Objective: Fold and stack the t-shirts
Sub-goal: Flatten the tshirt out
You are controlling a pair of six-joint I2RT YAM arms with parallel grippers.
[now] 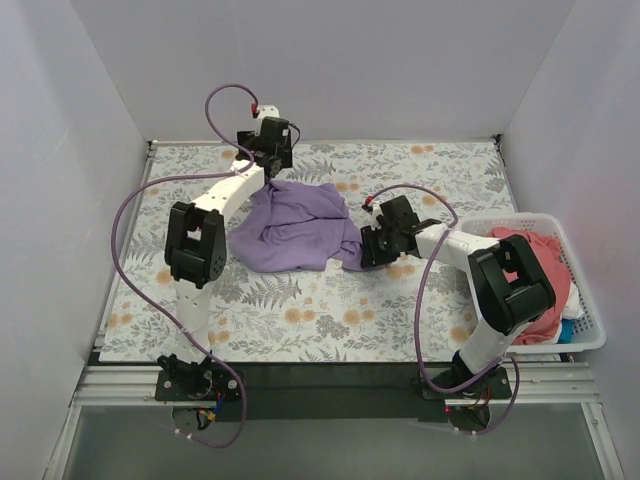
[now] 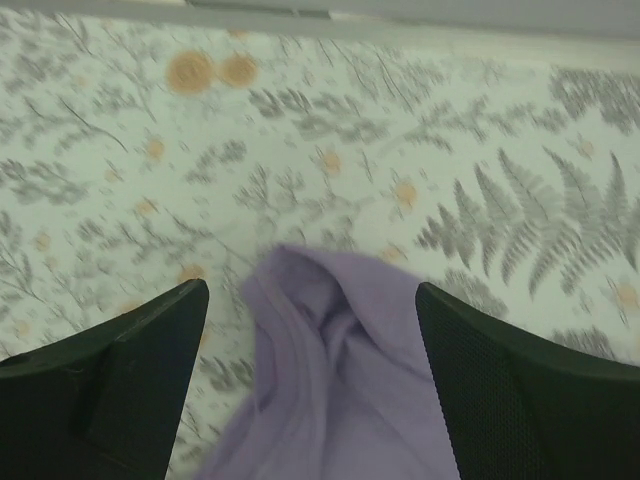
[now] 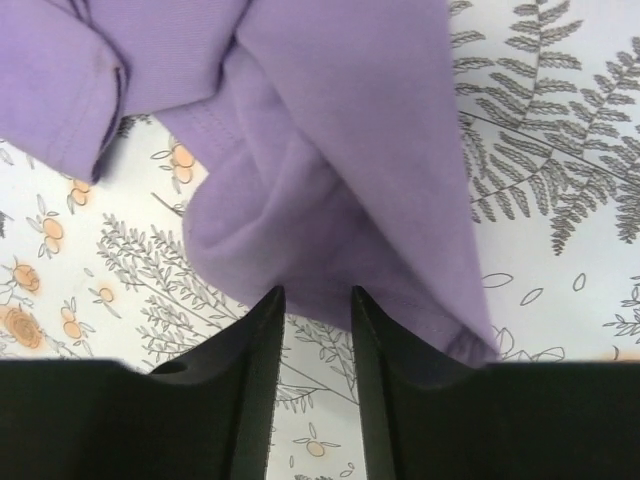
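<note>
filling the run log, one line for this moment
lavender t-shirt: crumpled | left gripper: open over it | right gripper: slightly open at its edge | coral-pink shirt: in basket

The flowery counter (image 1: 300,310) holds 1 crumpled purple t-shirt (image 1: 295,230) in the middle and 1 white basket (image 1: 520,218) at its right edge.

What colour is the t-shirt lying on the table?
The t-shirt is light purple; top external view.
</note>
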